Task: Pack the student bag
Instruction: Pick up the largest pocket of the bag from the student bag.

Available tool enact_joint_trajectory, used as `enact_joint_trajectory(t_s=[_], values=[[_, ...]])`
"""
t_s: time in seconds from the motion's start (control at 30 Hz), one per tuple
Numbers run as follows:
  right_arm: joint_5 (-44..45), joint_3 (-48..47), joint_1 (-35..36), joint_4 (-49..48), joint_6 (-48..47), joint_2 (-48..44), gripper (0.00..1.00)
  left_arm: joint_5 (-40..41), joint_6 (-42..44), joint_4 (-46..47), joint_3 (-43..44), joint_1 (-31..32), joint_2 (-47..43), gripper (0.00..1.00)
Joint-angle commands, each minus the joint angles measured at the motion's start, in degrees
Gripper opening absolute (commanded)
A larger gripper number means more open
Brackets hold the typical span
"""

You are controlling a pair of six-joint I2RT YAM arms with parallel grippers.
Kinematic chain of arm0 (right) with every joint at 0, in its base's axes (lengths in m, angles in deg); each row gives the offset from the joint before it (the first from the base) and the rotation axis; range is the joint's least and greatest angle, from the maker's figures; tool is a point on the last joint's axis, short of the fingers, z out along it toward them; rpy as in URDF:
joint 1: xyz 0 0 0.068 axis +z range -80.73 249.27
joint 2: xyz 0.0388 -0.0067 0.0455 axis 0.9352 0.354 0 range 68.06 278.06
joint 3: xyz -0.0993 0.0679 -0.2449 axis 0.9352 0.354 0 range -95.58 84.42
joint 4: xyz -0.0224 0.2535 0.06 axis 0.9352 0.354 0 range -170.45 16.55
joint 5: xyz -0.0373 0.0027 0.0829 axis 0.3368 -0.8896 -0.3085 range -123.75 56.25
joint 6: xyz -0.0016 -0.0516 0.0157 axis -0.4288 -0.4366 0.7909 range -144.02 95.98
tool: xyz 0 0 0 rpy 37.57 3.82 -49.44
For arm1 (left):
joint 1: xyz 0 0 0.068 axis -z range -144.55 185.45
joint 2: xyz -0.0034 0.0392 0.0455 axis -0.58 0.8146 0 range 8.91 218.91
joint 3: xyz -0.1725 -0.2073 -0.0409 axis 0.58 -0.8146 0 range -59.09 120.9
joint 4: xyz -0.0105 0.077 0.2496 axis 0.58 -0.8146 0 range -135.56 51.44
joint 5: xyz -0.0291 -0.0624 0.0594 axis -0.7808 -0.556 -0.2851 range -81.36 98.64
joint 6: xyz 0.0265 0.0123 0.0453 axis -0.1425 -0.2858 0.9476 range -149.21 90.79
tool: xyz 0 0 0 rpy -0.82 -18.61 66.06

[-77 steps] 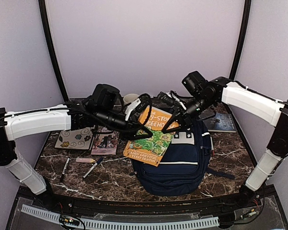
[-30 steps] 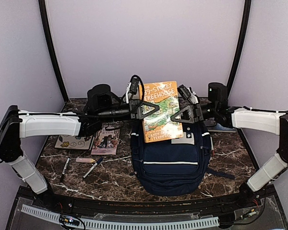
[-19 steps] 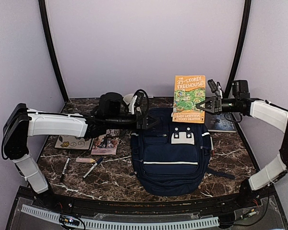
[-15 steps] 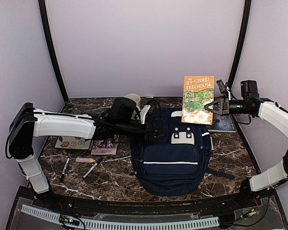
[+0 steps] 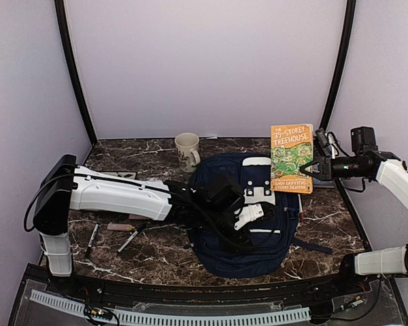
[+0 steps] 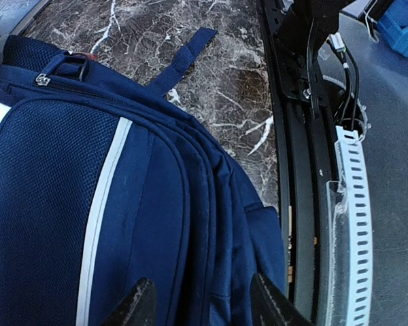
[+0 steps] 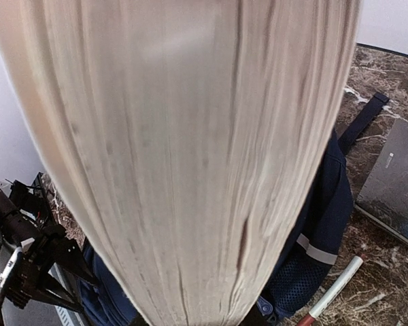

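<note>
Right jaws clamp the book (image 5: 292, 158); left jaws gape over the student bag (image 5: 258, 250).

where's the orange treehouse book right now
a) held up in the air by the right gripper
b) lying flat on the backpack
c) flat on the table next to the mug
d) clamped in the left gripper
a: the orange book stands upright off the table, pinched at its edge by the right gripper, while the left gripper hangs open over the student bag.
</note>
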Motion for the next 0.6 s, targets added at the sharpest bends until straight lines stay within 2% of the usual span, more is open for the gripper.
enact_joint_trajectory(t_s=[0.0,0.17,0.37,0.57], values=[[-1.6,-0.8,-0.3,-4.5,-0.5,-0.2,0.00,2.2,6.9,-5.2,4.4,0.8,3.1,0.53],[-1.9,-0.7,-0.3,-4.7,-0.2,-0.1,0.00,3.9,10.9,-6.7,7.1,1.9,6.0,0.54],[-1.9,-0.1,-0.3,-5.1,0.0,-0.5,0.00,2.1,12.8,-8.0,8.8,2.9,7.2,0.32],[-2.0,0.4,-0.4,-5.7,0.2,-0.9,0.00,0.3,12.6,-10.2,10.1,2.9,9.0,0.34]])
